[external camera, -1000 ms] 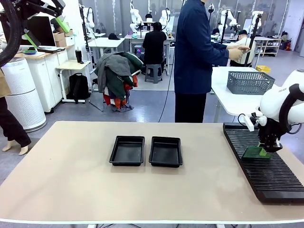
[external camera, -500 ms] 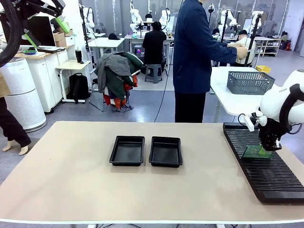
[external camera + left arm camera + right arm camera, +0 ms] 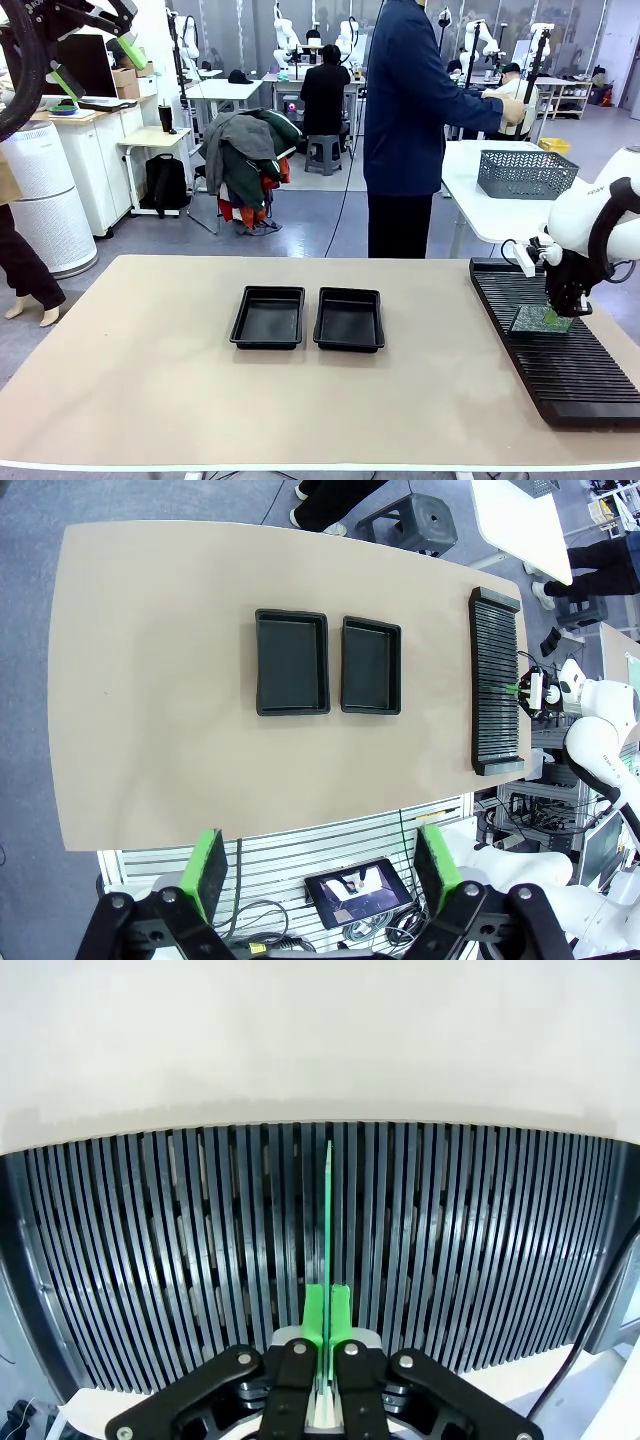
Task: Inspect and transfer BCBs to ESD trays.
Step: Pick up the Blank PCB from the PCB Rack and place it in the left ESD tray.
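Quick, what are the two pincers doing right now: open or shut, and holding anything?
Left pincer: open, holding nothing.
Right pincer: shut on a green circuit board, edge-on at the black slotted rack.

Two black trays lie side by side at centre; a green circuit board stands on edge at 3 o'clock.
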Controlling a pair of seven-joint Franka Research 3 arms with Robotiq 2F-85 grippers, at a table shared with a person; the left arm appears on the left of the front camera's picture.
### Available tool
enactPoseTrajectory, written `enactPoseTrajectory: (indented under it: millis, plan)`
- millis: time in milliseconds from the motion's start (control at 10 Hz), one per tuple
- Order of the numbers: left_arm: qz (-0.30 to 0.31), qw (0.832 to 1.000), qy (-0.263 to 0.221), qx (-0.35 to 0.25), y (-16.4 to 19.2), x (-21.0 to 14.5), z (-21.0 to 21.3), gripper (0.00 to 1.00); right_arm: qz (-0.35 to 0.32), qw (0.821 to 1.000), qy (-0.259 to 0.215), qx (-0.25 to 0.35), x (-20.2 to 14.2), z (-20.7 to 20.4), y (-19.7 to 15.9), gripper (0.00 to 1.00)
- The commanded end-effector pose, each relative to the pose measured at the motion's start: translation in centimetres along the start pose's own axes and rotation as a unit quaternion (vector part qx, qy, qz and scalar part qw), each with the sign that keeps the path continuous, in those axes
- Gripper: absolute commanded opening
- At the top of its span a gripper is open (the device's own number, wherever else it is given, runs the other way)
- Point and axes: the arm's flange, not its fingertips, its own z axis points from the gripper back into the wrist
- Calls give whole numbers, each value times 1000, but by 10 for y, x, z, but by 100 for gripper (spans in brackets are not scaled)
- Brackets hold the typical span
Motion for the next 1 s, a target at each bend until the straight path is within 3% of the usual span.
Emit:
enactPoseTrajectory:
  millis: [0,400,700,900]
  plan:
    - [-5,1000,1,0,1,-1,-1,100,0,1000,0,0,0,0,0,0]
    - [-5,1000,1,0,1,-1,-1,100,-13,1000,-7,-7,-5,10,1,0]
    - [-5,1000,1,0,1,-1,-1,100,-12,1000,2,-11,-5,59,3,0]
    - [-5,1000,1,0,1,-1,-1,100,-22,1000,7,1,-6,119,-2,1]
